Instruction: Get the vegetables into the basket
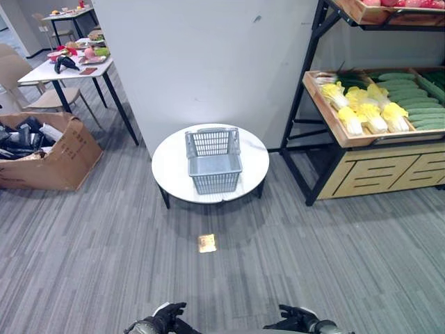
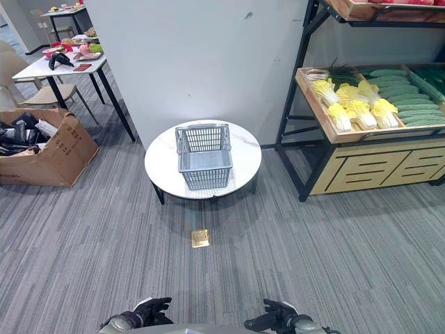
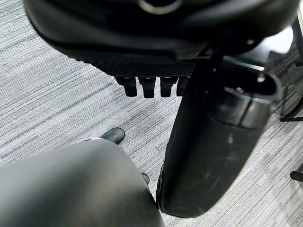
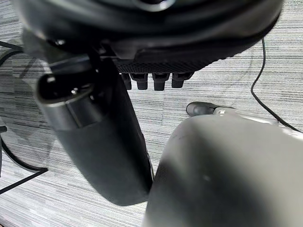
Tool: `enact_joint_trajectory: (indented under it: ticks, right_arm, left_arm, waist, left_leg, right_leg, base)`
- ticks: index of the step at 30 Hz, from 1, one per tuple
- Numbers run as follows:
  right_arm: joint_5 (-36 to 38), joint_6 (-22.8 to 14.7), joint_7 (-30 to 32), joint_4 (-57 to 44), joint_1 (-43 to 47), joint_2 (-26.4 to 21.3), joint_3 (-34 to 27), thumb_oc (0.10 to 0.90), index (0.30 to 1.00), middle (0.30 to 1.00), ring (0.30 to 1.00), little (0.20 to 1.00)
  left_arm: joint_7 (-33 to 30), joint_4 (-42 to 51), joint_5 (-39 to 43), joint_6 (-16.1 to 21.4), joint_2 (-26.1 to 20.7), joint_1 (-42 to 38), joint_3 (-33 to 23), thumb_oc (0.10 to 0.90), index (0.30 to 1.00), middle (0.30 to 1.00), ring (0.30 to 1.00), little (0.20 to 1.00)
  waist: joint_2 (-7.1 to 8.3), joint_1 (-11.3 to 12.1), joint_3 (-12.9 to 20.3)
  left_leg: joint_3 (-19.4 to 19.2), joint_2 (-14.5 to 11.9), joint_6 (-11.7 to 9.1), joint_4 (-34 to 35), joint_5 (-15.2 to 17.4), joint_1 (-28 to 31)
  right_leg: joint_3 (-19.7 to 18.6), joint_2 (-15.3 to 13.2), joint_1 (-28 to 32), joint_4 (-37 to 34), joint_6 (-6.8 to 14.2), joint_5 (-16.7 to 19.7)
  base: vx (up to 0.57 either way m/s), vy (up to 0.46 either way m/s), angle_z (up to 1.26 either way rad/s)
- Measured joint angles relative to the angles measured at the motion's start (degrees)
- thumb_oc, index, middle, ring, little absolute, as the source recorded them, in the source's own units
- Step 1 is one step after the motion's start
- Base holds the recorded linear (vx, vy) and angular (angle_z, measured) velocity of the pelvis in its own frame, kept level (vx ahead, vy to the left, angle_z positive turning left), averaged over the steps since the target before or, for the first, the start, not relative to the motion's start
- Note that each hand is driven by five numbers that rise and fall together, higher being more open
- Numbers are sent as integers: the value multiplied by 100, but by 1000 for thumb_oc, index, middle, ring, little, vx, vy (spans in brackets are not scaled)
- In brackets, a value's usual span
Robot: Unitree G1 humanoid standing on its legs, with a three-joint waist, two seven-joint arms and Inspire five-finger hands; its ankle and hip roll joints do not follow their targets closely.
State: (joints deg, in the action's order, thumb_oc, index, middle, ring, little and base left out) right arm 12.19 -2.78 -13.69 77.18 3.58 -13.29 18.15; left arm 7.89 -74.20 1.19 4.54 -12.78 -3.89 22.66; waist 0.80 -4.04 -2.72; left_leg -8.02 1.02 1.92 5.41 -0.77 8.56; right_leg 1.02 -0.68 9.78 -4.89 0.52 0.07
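Grey plastic basket (image 1: pixel 213 161) sits on the round white tabletop (image 1: pixel 170 165) ahead of us, holding nothing we can make out. We see the vegetables, yellow-topped cabbages (image 1: pixel 364 108) and green cucumbers (image 1: pixel 411 101), lying in the wooden tray (image 1: pixel 327 108) of the shelf rack well off to the right. Our left hand (image 1: pixel 167 318) and right hand (image 1: pixel 297 318) hang low with fingers spread open, both holding nothing.

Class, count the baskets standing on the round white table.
1: a grey basket sits at the middle of the round white table, its handle folded back; nothing there hides another.
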Motion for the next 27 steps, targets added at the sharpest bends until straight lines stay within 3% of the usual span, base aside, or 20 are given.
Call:
enact_joint_trajectory:
  ticks: [7,18,22,24,27]
  right_arm:
    - [-2,23,0,3,22,0,1,900,1000,1000,1000,1000]
    - [6,14,-4,-7,114,3,-58,900,1000,1000,1000,1000]
    - [15,-9,3,-15,280,-28,-195,900,1000,1000,1000,1000]
    - [17,-33,14,-60,425,-96,-207,900,1000,1000,1000,1000]
    - [38,-88,26,-399,491,-200,-230,900,1000,1000,1000,1000]
  left_arm:
    - [-3,-1,0,0,-5,0,-35,900,1000,1000,1000,1000]
    - [-14,-11,130,3,-133,-45,-230,900,1000,1000,1000,1000]
    - [-37,14,243,5,-156,-170,-249,900,1000,1000,1000,1000]
    - [-36,16,335,31,-148,-205,-250,900,1000,1000,1000,1000]
    - [-39,17,350,66,-151,-211,-310,900,1000,1000,1000,1000]
  waist:
    - [20,3,-12]
    - [180,23,-210]
    - [154,53,-442]
    - [50,160,-595]
    - [-12,137,-745]
  left_leg:
    - [-22,3,3,2,10,-1]
    - [-78,6,48,4,62,-10]
    - [-126,-8,97,4,67,-103]
    - [-304,-86,164,2,114,-119]
    - [-361,-96,284,3,114,-71]
  right_leg:
    - [-23,-5,0,0,4,4]
    - [-105,-10,-114,149,17,9]
    - [-79,15,-483,661,49,-10]
    - [-50,95,-958,1452,107,-45]
    - [181,22,-1605,2689,303,-187]
  base:
    - [15,48,-1]
    - [46,113,-5]
    - [10,116,-9]
    - [20,116,-39]
    - [66,64,-16]
